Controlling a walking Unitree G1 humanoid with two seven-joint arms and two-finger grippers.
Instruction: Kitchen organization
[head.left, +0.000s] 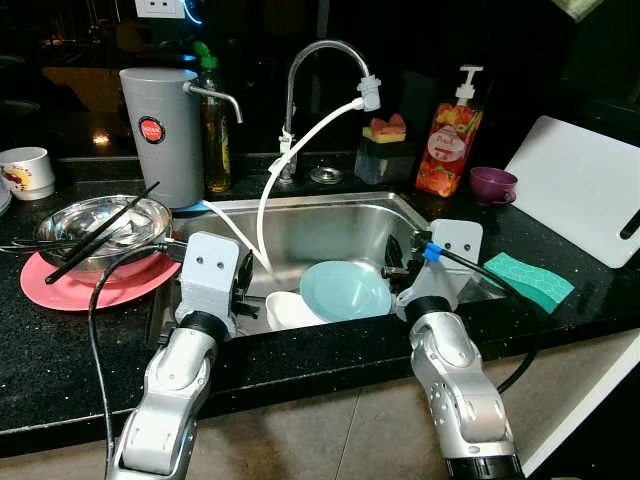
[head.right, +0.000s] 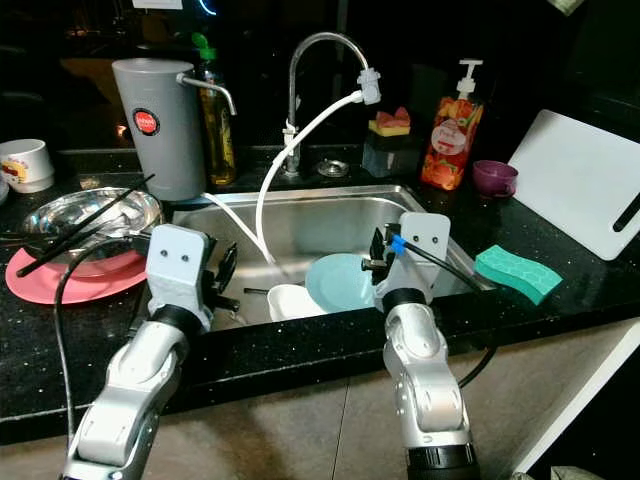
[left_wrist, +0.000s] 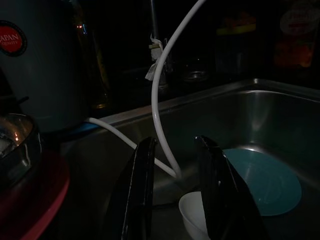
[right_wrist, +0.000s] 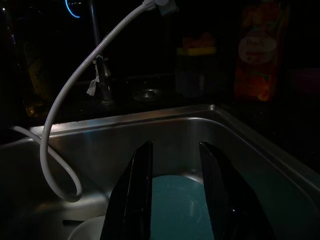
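A: How is the plate (head.left: 345, 290) reached well?
B: It lies in the sink (head.left: 300, 225), just below and ahead of the right gripper (right_wrist: 175, 200), whose fingers are spread and empty. The rim should be approached slowly.
A: And the left gripper (left_wrist: 175, 200)?
B: Also spread; the bowl (left_wrist: 192, 217) is seen under it. The hose (head.left: 270, 190) hangs ahead of it and could be caught.
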